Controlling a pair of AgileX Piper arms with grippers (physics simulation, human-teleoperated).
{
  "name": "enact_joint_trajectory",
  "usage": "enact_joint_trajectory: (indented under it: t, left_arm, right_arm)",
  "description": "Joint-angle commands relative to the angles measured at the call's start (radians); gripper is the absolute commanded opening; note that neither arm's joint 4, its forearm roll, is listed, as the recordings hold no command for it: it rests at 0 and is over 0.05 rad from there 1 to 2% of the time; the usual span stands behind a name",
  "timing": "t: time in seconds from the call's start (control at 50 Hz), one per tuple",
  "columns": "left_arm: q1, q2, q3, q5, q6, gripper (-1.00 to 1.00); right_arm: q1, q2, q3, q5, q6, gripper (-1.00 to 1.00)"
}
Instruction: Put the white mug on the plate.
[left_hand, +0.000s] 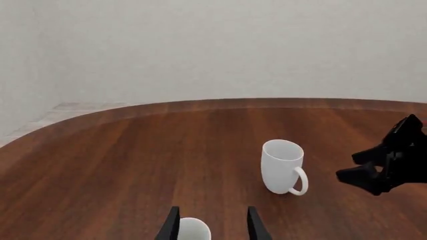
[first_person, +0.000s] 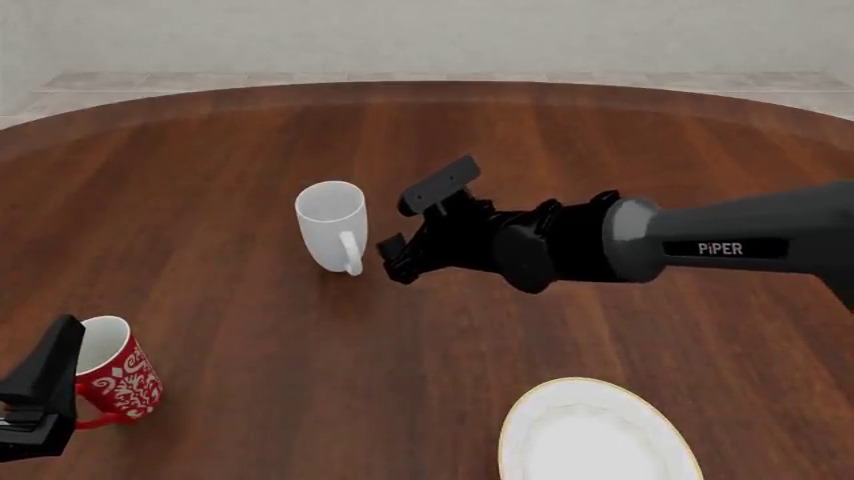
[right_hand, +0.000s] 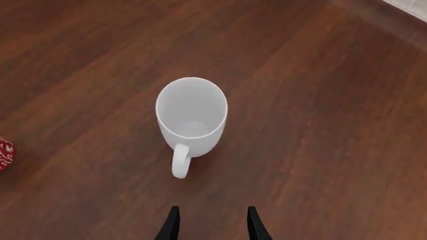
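White mug stands free beside the open, empty right end effector; plate is cropped.

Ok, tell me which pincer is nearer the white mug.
Right. The right pincer hovers open just beside the white mug, by its handle; the left pincer sits far off at the red mug.

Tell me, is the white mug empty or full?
Empty: the right wrist view looks into the white mug and shows its bare white bottom.
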Motion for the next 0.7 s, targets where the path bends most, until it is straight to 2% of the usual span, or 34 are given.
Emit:
enact_joint_trajectory:
  t: [0.02,0.5,0.7]
  left_arm:
    - [0.0,-0.005,0.002,0.002,0.0,1.0]
    - [0.0,-0.003,0.002,0.001,0.0,1.0]
    - [0.0,-0.003,0.002,0.001,0.0,1.0]
  right_arm:
    - [0.003,0.051,-0.036,-0.012,0.011,1.0]
    - [0.021,0.136,-0.106,-0.015,0.03,1.0]
    - [0.038,0.16,-0.127,-0.022,0.061,1.0]
